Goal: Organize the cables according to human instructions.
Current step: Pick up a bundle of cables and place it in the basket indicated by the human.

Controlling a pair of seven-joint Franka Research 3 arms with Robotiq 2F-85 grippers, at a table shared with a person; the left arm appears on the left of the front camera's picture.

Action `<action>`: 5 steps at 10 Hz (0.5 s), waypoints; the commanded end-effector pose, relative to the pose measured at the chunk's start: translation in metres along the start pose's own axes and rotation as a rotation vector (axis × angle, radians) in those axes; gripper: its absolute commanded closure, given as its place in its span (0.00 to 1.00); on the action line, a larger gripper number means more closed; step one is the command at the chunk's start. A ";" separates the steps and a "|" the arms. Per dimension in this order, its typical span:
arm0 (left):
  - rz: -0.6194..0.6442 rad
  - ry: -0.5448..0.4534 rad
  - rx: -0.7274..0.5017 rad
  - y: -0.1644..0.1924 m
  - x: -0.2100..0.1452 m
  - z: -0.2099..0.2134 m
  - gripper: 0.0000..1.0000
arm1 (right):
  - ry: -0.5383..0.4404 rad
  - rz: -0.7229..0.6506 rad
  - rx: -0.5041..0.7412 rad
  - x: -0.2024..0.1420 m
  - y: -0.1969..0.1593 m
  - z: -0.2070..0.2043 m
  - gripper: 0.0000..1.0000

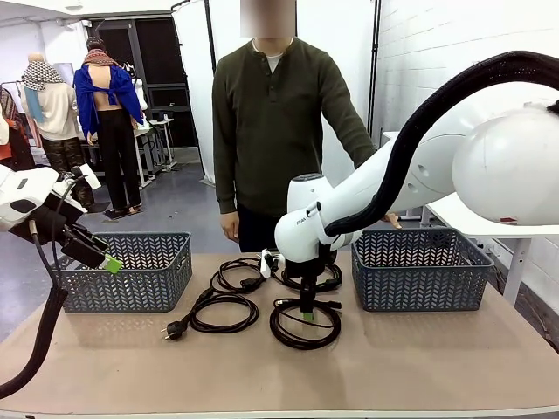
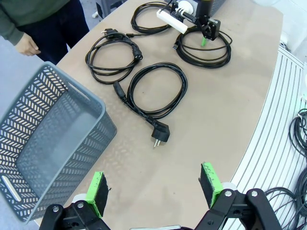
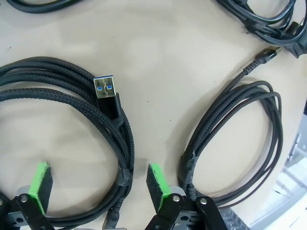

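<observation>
My right gripper (image 3: 98,181) is wide open straddling the cable (image 3: 125,153), so I'd drop straight down and pinch every strand together.

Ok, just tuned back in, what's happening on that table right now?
The right gripper is down over the nearest coil, a braided USB cable. Its jaws are open with one side of the loop between its pads, not yet gripped. The left gripper hovers open above the table beside the left basket, holding nothing. All four cables lie on the table between it and the right basket. The person stands at the far side, touching no cable.
</observation>
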State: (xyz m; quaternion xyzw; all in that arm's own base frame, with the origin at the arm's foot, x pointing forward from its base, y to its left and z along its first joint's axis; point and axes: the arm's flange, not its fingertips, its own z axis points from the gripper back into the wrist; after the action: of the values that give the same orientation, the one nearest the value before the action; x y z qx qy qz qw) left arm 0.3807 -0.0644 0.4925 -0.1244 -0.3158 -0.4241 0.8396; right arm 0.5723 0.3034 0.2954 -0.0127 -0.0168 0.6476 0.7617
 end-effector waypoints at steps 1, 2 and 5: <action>-0.011 -0.011 -0.016 0.003 -0.002 0.000 0.00 | -0.008 0.007 0.034 0.002 -0.008 -0.001 0.00; -0.011 -0.011 -0.016 0.003 -0.002 0.000 0.00 | -0.007 0.006 0.035 0.002 -0.010 -0.002 0.00; -0.011 -0.011 -0.016 0.003 -0.002 0.000 0.00 | -0.010 0.001 0.068 0.002 -0.010 -0.003 0.20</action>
State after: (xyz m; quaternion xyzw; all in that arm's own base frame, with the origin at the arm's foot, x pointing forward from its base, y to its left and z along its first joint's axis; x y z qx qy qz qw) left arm 0.3807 -0.0644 0.4925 -0.1245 -0.3158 -0.4241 0.8396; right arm 0.5767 0.3038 0.2929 -0.0017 -0.0076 0.6452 0.7640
